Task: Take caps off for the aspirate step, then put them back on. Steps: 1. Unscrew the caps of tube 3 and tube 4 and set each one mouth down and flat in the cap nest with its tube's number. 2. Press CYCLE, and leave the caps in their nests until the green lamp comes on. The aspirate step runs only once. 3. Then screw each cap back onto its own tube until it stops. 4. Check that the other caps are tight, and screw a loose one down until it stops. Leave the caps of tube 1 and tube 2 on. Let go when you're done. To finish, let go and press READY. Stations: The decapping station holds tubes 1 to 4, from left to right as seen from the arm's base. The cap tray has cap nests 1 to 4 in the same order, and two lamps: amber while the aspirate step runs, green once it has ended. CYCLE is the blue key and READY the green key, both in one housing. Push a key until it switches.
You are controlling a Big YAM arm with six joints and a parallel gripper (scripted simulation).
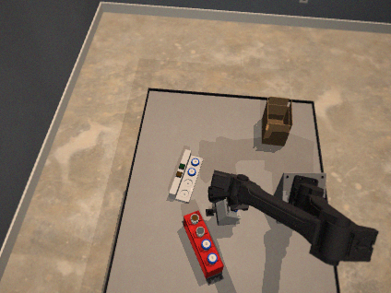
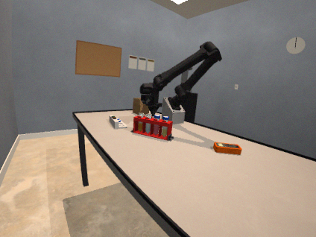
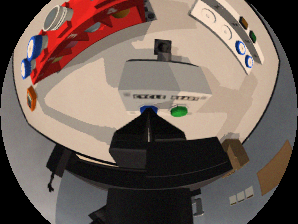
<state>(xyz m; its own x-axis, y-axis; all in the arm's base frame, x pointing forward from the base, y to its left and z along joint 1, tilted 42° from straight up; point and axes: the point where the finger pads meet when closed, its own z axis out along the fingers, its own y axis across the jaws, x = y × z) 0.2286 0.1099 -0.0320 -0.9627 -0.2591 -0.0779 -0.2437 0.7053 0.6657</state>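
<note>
Points down at the blue CYCLE key [image 1: 236,210] [image 3: 146,106] with the closed gripper [image 1: 237,205] [image 2: 153,114] [image 3: 148,111], with nothing gripped. Seems to meet that key with the fingertips, though contact is hard to judge behind them. Leaves the green READY key [image 3: 179,111] uncovered, just beside in the same grey housing [image 1: 226,216] [image 3: 165,80]. Shows tube 3 [image 1: 200,231] [image 2: 147,128] [image 3: 57,18] and tube 4 [image 1: 195,218] [image 2: 140,127] uncapped, upright in the red decapping station [image 1: 195,241] [image 2: 153,136] [image 3: 138,10]. Has blue-and-white caps on tube 1 [image 1: 212,258] [image 2: 165,131] [image 3: 26,68] and tube 2 [image 1: 206,244] [image 2: 156,130] [image 3: 34,47]. Has two removed caps [image 1: 192,171] [image 2: 118,120] [image 3: 241,47] in nests 3 and 4 of the white cap tray [image 1: 183,198] [image 2: 116,123] [image 3: 215,30], one in each. Shows nests 1 and 2 bare. Shows the amber lamp [image 1: 179,174] [image 3: 243,22] and green lamp [image 1: 182,166] [image 3: 253,36] dark-toned, apparently unlit. Includes an orange meter [image 2: 227,149] [image 3: 31,98] well apart from the station, and a brown box [image 1: 277,134] [image 2: 139,106] [image 3: 236,156] near the table's edge.
</note>
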